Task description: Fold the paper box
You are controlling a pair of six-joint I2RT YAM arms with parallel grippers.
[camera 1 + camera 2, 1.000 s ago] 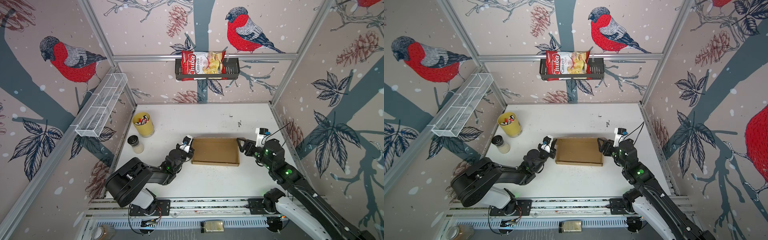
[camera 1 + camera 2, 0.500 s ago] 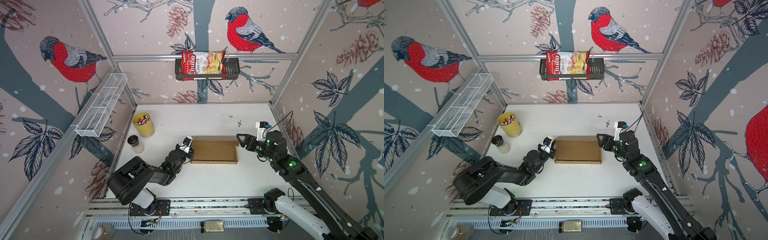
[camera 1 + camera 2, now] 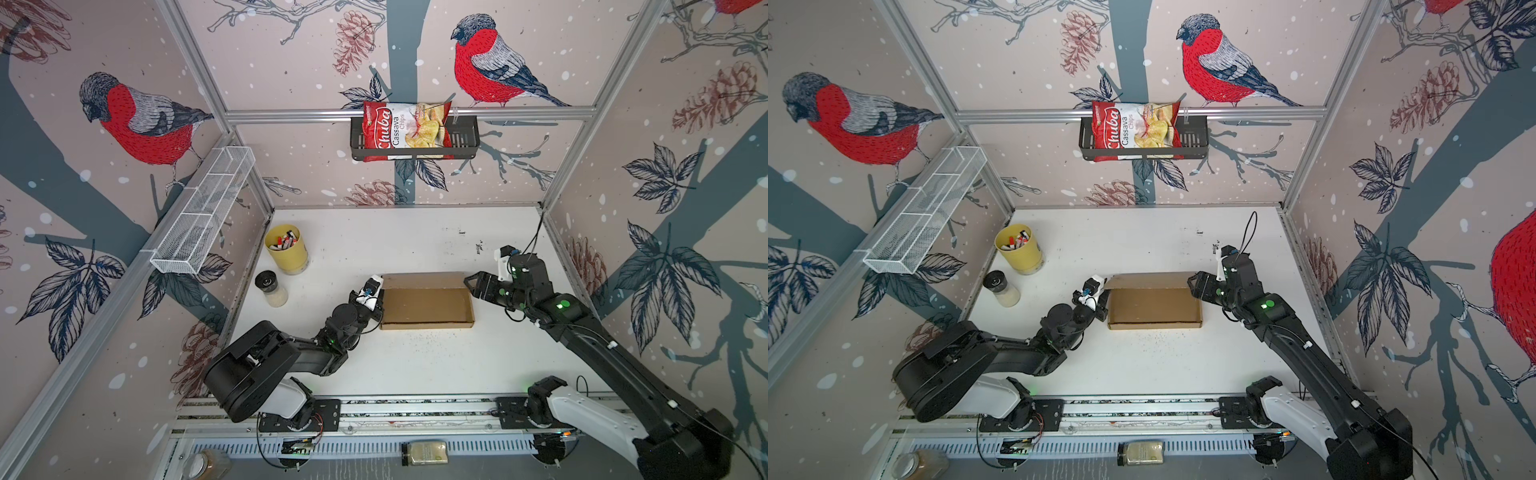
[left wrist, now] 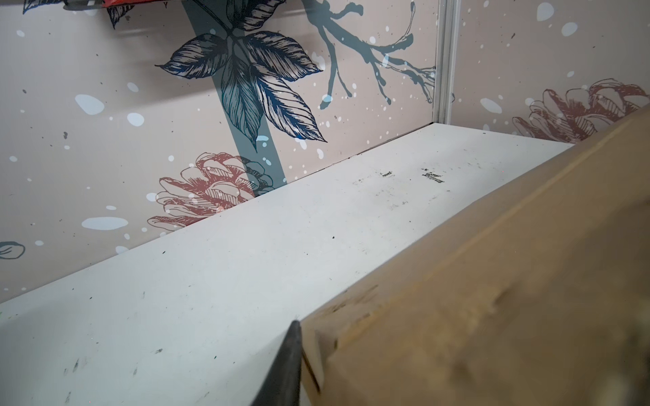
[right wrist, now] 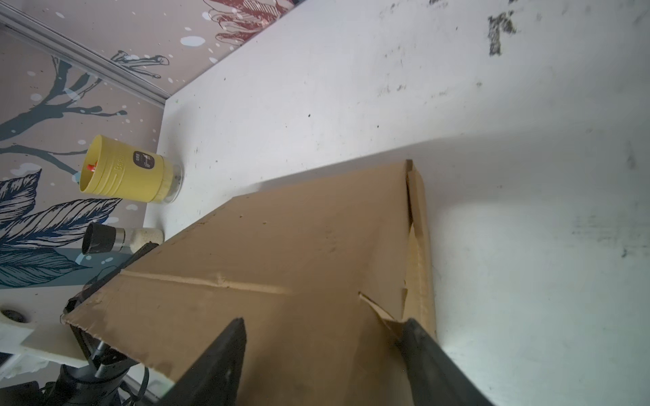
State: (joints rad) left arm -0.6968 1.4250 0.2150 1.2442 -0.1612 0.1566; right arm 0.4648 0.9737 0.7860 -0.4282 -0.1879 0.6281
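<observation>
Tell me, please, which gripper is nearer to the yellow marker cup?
Left. The left gripper is at the paper box's left end, the side where the yellow cup stands; the right gripper is at the box's opposite end, the whole box lying between.

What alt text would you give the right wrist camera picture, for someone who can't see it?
A brown cardboard box fills the middle, seen from the right gripper, whose two black fingers stand spread apart over its lid. The box sits on a scuffed white table, with a yellow cup and a black-capped shaker beyond it by the patterned wall.
</observation>
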